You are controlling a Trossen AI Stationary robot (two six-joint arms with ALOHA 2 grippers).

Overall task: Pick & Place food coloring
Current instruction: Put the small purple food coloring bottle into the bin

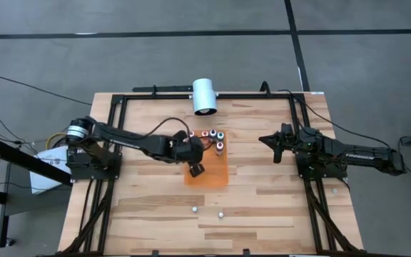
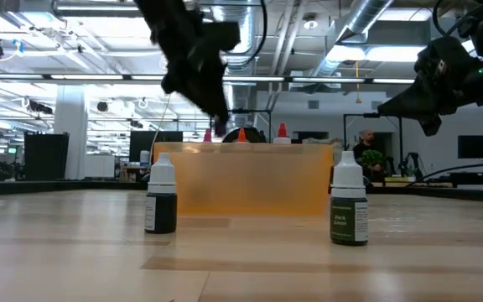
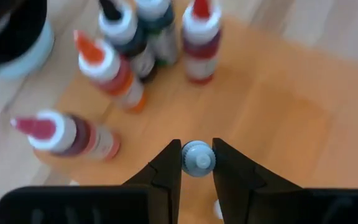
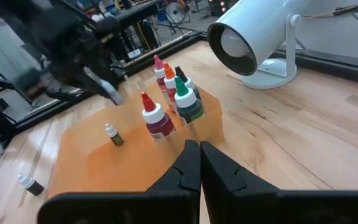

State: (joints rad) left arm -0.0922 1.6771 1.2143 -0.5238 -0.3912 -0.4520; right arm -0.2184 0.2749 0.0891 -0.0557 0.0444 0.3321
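Left hand [image 3: 197, 163] over orange rectangular bin [image 1: 216, 171], frame centre.
Clenched on a tiny pale-capped food coloring bottle [image 3: 197, 158]; right hand [image 1: 265, 140] clenched empty, centre right.

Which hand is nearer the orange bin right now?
Left. The left hand is over the orange bin, shut on a small bottle. The right hand waits off to the bin's side.
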